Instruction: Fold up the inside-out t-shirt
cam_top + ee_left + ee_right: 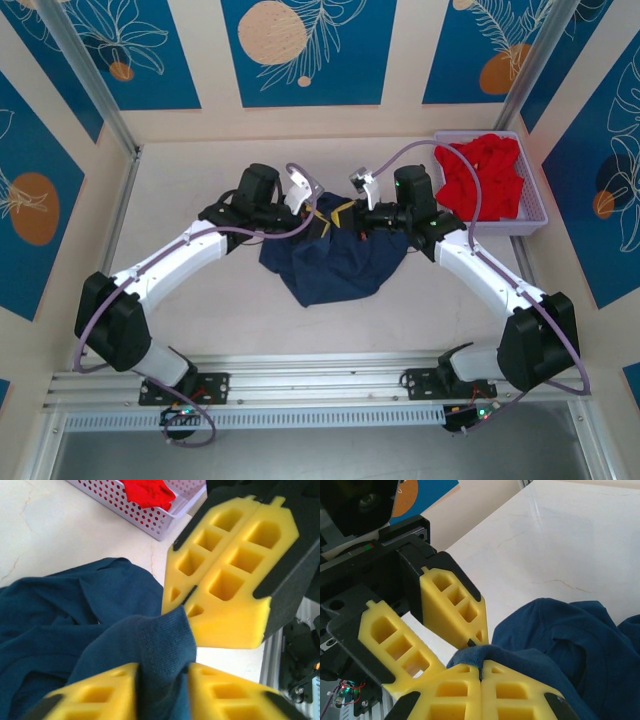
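Inside-out t-shirt (335,270) lies bunched at the middle of the tabletop (190,180). Your right fingers (515,690) pinch its 12 o'clock edge and your left fingers are closing on it, almost touching. You seem to be spreading it out: next, close your left fingers on it and open the right ones.

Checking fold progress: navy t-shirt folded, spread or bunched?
Bunched, not folded: navy t-shirt crumpled, right hand pinching its edge, left hand closing on it.

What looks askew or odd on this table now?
The dark navy-blue cloth t-shirt lies crumpled in a heap, not flat, one edge pinched by the right pincer, the left pincer closing on it. Nothing looks spilled or torn.
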You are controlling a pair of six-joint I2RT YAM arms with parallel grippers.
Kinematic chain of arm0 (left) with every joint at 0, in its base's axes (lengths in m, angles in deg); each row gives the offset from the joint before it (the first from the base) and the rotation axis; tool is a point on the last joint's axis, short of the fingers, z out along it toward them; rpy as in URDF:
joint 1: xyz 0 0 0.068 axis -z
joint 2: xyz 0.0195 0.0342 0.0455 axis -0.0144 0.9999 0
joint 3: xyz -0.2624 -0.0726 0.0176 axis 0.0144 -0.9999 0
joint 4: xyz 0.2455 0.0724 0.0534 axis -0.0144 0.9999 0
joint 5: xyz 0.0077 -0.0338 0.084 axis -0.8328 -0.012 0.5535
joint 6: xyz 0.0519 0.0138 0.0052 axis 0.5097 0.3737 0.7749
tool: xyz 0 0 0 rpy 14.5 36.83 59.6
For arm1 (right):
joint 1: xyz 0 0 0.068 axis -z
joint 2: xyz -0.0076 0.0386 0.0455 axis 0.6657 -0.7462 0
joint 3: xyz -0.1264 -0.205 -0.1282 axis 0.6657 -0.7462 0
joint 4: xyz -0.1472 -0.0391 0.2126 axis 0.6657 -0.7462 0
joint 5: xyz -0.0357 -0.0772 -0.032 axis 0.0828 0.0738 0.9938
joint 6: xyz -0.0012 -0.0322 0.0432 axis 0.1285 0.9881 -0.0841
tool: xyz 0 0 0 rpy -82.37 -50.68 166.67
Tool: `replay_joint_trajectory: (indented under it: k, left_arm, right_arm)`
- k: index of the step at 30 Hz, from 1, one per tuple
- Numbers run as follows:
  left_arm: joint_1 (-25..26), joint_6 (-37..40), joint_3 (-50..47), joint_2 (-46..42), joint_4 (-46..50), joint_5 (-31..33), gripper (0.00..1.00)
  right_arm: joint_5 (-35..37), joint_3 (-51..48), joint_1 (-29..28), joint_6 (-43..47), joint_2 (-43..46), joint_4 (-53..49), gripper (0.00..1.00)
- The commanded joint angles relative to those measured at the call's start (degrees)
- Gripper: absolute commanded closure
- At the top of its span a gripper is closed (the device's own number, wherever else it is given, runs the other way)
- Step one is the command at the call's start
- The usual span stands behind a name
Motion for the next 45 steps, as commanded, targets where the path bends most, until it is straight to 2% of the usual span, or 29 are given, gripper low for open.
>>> replay_joint_trajectory:
  k: [1,3,5,7,10,12,17,20,25,35,45]
  left_arm:
    - [0.41,-0.34,1.56,0.59,-0.61,-1.74,0.85]
    - [0.35,-1.77,1.33,-0.02,-0.74,-0.78,0.91]
    - [-0.05,-5.65,0.45,-1.29,-1.25,3.04,0.99]
    - [-1.25,-10.55,-0.70,-2.14,-1.60,5.44,1.00]
    - [-2.88,-16.83,-2.65,-3.03,-2.70,5.15,1.00]
    - [-2.93,-18.54,-3.83,-3.74,-3.20,5.48,1.00]
    - [-3.01,-19.90,-4.81,-5.09,-2.58,6.10,1.00]
    - [-3.01,-19.73,-4.35,-5.49,-1.64,6.35,1.00]
    - [-3.01,-19.56,-4.02,-5.47,-1.33,6.51,1.00]
    - [-3.01,-19.11,-4.12,-5.63,-1.08,6.22,1.00]
    - [-3.45,-19.03,-4.55,-5.82,-0.92,6.70,1.00]
  right_arm:
    - [-0.71,0.26,0.39,-0.83,0.15,-1.96,1.00]
    - [3.19,1.53,0.56,-2.56,-0.13,-4.92,1.00]
    - [10.03,4.94,1.31,-5.95,-0.95,-13.22,0.88]
    - [15.37,6.34,1.45,-8.34,-0.52,-20.43,0.74]
    - [18.98,2.40,-0.56,-9.47,2.81,-23.46,0.63]
    - [18.32,-2.07,-2.19,-11.31,4.76,-20.76,0.60]
    - [12.89,-10.46,-7.03,-17.32,4.83,-6.16,0.54]
    - [16.07,-12.94,-10.95,-16.83,3.04,-1.15,0.51]
    - [18.26,-15.55,-13.61,-17.56,-0.79,5.88,0.42]
    - [21.13,-14.48,-13.45,-17.17,-5.39,9.78,0.44]
    - [23.45,-14.94,-11.14,-16.91,-3.37,8.28,0.80]
